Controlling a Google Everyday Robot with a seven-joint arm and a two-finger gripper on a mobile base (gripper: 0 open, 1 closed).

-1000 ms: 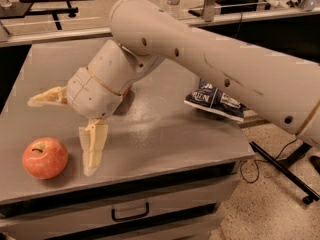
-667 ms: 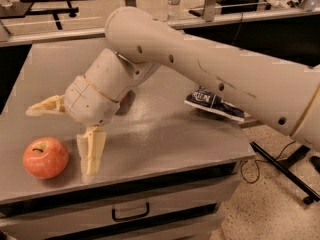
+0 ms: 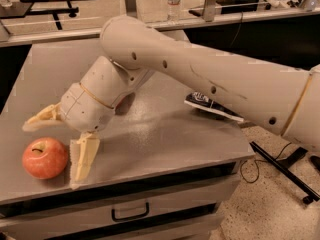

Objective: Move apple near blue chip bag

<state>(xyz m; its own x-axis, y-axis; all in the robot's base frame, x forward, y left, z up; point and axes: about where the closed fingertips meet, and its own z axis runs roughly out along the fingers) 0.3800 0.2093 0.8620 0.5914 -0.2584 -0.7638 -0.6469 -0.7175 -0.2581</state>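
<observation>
The apple (image 3: 45, 158) sits at the front left corner of the grey counter (image 3: 165, 134), close to the front edge, with its short dark stem pointing up and a paler yellowish patch near the top. The end effector (image 3: 51, 155) is low over that same corner and stands wide open, its two pale fingers (image 3: 84, 156) spread far apart. One finger reaches out to the left just behind the apple, and the other points down toward the counter just to the apple's right, so the fruit lies in the gap between them. Whether either finger touches the apple cannot be told. The thick cream arm (image 3: 200, 79) comes in from the right edge, crosses over the middle of the counter and bends down at the wrist toward the apple. The blue chip bag (image 3: 212, 105) lies flat near the right edge of the counter, well apart from the apple. It is partly hidden under the arm, with only a dark strip with white lettering showing. Below the counter's front edge is a drawer with a dark handle (image 3: 130, 215). A clear water bottle (image 3: 173, 1) stands on a ledge behind the counter
</observation>
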